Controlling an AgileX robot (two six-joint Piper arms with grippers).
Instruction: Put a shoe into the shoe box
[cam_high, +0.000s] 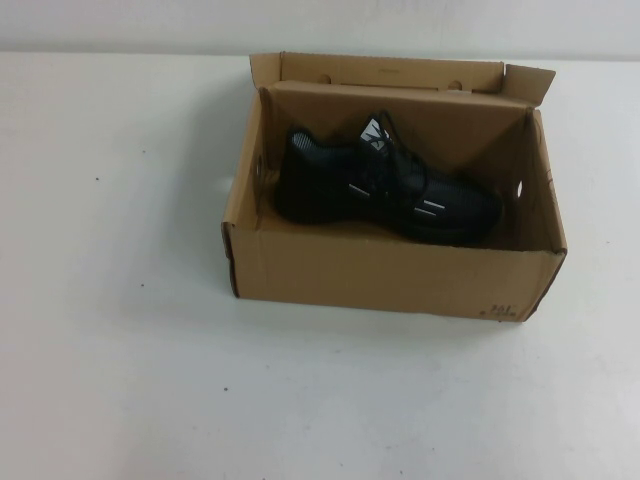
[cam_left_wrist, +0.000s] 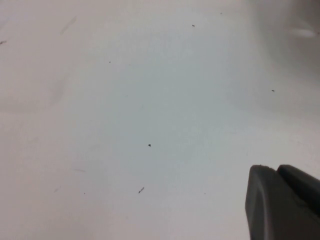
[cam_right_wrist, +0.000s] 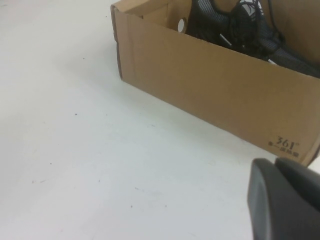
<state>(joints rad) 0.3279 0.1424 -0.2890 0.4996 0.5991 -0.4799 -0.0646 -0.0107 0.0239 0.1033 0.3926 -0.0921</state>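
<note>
The black sneaker (cam_high: 385, 190) lies inside the open brown cardboard shoe box (cam_high: 380, 275) at the middle back of the table, toe to the right, white tongue label up. Neither arm shows in the high view. My left gripper (cam_left_wrist: 276, 170) is shut and empty over bare white table, away from the box. My right gripper (cam_right_wrist: 276, 163) is shut and empty, high over the table just in front of the box's front wall (cam_right_wrist: 215, 85) near its printed corner; the sneaker (cam_right_wrist: 240, 30) shows over the wall.
The white table (cam_high: 130, 350) spreads wide on all sides of the box. The box's back flap (cam_high: 390, 72) stands upright, with a pale wall behind it.
</note>
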